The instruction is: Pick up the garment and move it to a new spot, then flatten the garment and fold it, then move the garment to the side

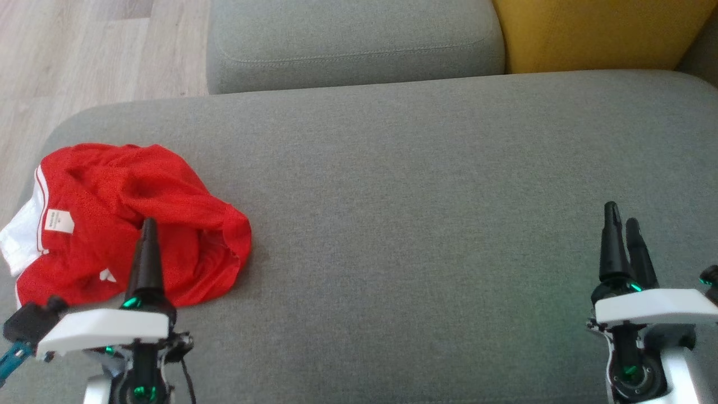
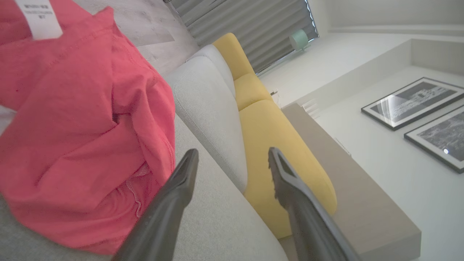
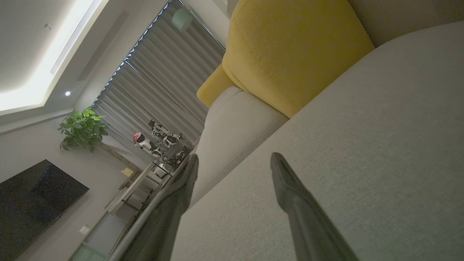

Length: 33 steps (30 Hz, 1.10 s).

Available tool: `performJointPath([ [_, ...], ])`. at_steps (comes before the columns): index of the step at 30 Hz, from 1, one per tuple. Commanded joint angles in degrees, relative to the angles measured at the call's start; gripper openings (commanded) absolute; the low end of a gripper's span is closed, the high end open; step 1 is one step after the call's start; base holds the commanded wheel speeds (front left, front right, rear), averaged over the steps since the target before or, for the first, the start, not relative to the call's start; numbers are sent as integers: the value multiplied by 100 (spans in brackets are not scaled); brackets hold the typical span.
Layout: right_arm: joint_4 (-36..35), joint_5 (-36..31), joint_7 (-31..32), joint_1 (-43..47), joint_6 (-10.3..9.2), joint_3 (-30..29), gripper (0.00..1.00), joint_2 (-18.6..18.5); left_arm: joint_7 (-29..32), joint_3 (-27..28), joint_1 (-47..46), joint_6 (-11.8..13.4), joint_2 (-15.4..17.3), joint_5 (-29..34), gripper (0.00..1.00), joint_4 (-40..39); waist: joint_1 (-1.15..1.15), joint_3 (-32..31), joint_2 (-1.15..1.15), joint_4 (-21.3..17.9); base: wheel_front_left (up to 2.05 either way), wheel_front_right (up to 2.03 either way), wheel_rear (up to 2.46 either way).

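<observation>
Starting the pickup: crumpled red garment (image 1: 129, 219) lies at the left end of the sofa seat (image 1: 420, 196), left claw (image 2: 232, 154) released just beside it, right claw (image 1: 621, 216) released well apart. Next: probably pinch a fold.
</observation>
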Motion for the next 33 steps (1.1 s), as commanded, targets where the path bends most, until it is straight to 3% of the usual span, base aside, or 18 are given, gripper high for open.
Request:
performJointPath([
  [1, -273, -304, -92, -248, -2, 109, 100, -44, -71, -7, -320, 27, 82, 276, 100, -292, 0, 0, 0, 2, 0, 0, 0],
  [12, -481, -1576, -288, -97, -2, 252, 100, -42, -255, -537, -271, 115, 90, 1646, 100, -457, 0, 12, 0, -19, 0, 0, 0],
  [33, -676, -3306, -626, 104, -3, 479, 100, -46, -590, -1278, -313, 588, 190, 3944, 100, -647, 0, 70, 0, -198, 0, 0, 0],
])
